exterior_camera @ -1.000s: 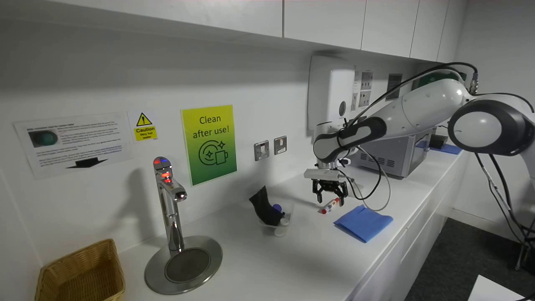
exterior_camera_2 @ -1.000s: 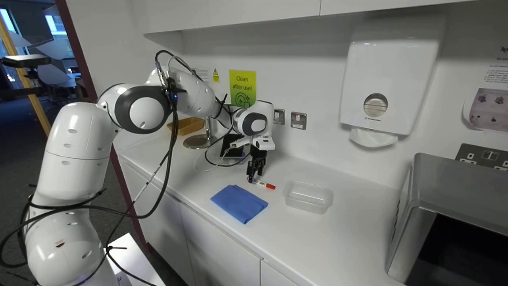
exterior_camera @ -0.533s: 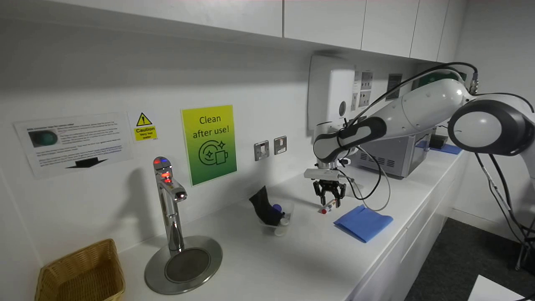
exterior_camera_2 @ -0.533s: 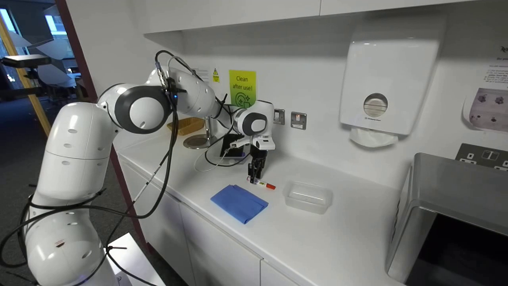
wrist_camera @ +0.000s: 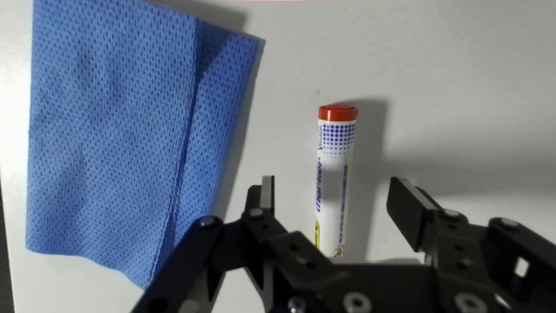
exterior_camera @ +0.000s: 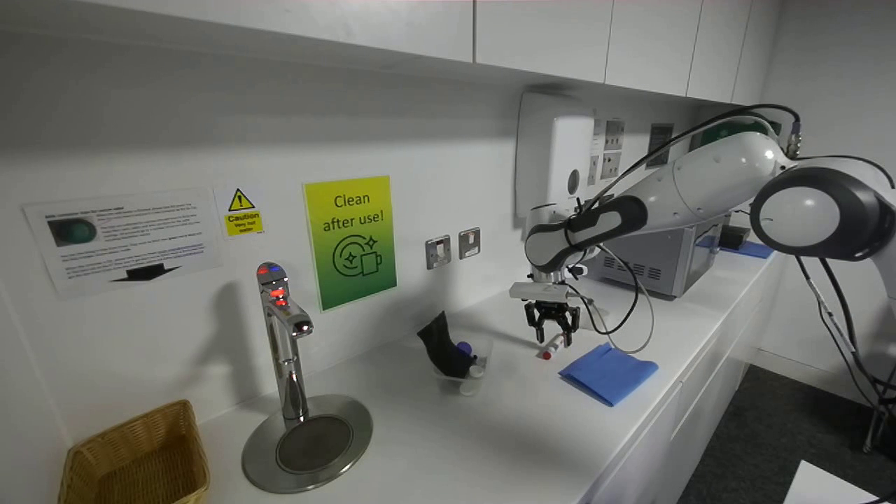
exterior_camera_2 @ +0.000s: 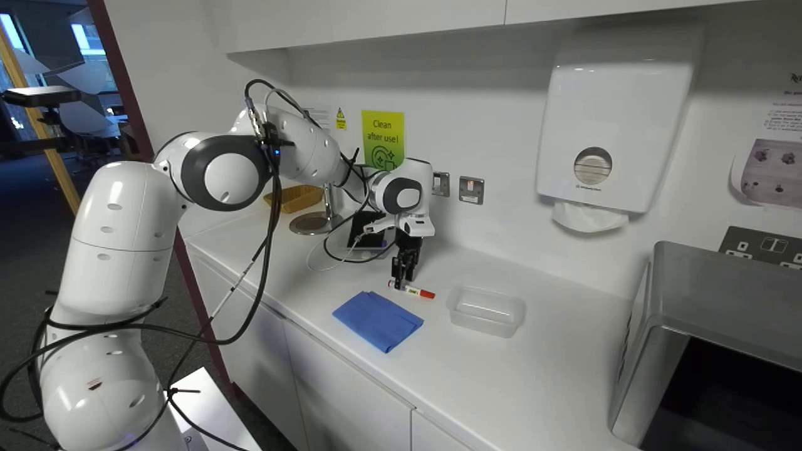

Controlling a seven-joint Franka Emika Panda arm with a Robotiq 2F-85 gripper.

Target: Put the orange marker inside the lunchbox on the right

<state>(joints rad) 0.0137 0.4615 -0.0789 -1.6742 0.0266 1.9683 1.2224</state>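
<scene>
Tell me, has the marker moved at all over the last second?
Yes, slightly: in an exterior view, the marker has its red near end shifted a little toward the cloth, which hasn't moved.

Quantities, positions relative to the claw (wrist_camera: 332, 194): between its two fingers (wrist_camera: 407, 212) — one orange marker (wrist_camera: 333, 180); near it — one folded blue cloth (wrist_camera: 117, 130); to one side, one clear lunchbox (exterior_camera_2: 481, 322); to the opposite side, one loaded clear tub (exterior_camera: 448, 383); well apart, one flat blue piece (exterior_camera: 759, 250), one tap (exterior_camera: 285, 350), one wicker basket (exterior_camera: 192, 448), one towel dispenser (exterior_camera_2: 617, 119) and one grey box-shaped appliance (exterior_camera_2: 727, 288)
</scene>
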